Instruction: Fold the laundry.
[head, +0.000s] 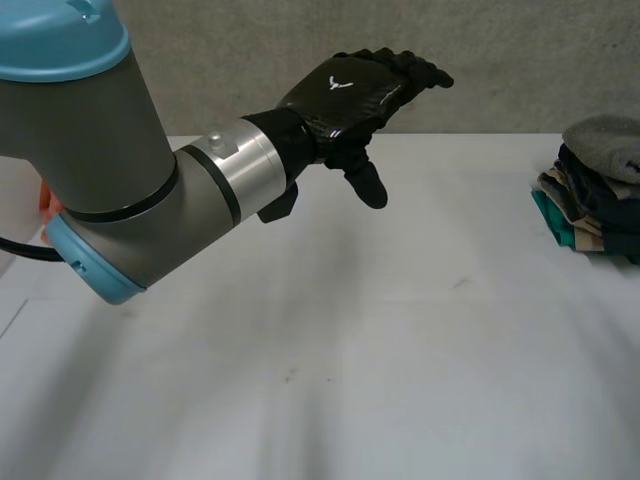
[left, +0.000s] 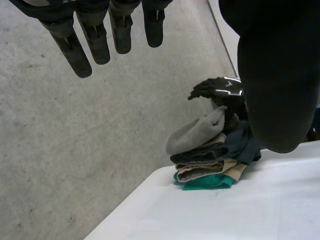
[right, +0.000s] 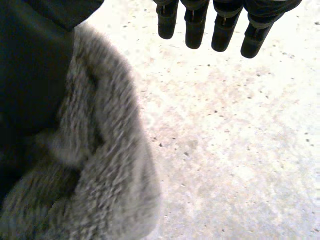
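1. Head view: my left hand (head: 350, 90) hangs in the air above the bare white table (head: 350, 350). Its fingers are straight and slightly spread, the thumb points down, and it holds nothing. The stack of laundry (head: 592, 205) sits well apart from it at the table's far right, with a grey piece (head: 605, 140) on top. Nothing is laid out in front of me to fold. If I swing my left arm (head: 120, 180) across to help, I judge its bulk could knock the stack sideways.

2. Left wrist view: the stack stands right at the table's edge, with the floor (left: 75, 150) below it. My right hand (left: 220, 90) is just over the grey piece, on the stack's far side. The layers lie unevenly and some stick out past others. A tug away from the table, or a downward nudge, could tip the whole stack off the edge.

3. Right wrist view: my right hand's fingers (right: 222, 25) are straight and slightly spread, clear of the cloth and out over the floor. The thumb lies against the fleecy grey piece, but nothing is pinched. Closing from here, I may grab air or only a loose fold. The thick, soft fleece could then slip free, or drag the pieces beneath along with it.
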